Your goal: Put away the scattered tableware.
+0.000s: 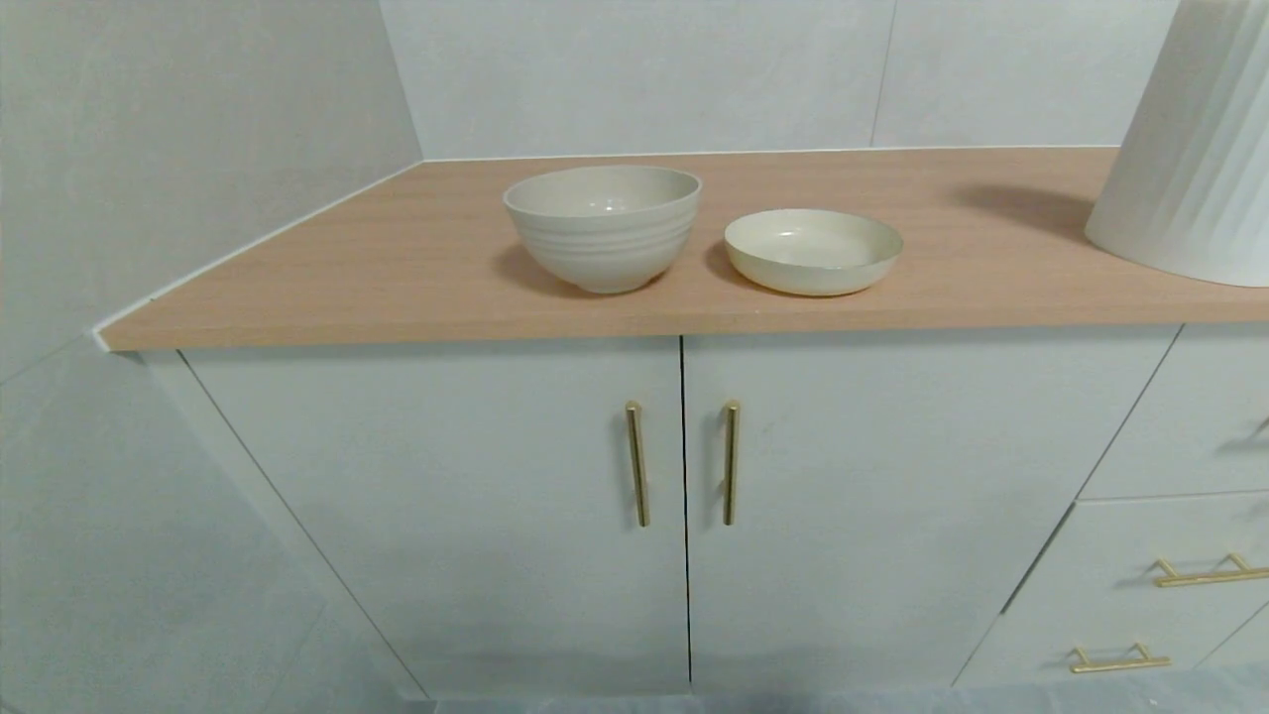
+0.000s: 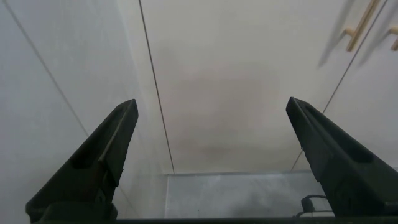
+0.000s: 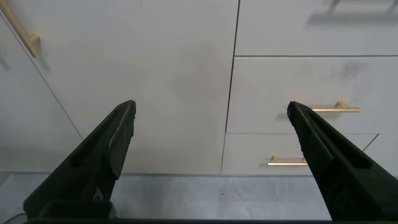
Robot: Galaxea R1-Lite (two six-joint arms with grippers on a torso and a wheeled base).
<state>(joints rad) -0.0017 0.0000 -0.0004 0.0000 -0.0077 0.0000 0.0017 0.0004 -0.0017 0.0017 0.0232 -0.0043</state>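
A deep ribbed cream bowl (image 1: 603, 226) stands on the wooden countertop (image 1: 397, 268), near its front edge. Just to its right lies a shallow cream dish (image 1: 813, 250), a small gap between them. Below the counter, two white cabinet doors are closed, with a gold handle (image 1: 636, 462) on the left door and a gold handle (image 1: 730, 461) on the right one. My left gripper (image 2: 211, 112) hangs open low down, facing a white cabinet panel. My right gripper (image 3: 211, 112) is open too, facing the drawer fronts, with nothing between its fingers.
A tall white fluted container (image 1: 1195, 149) stands at the counter's right end. Drawers with gold handles (image 1: 1210, 571) sit at the lower right. A tiled wall closes the left side, and grey floor (image 2: 236, 196) lies under the cabinets.
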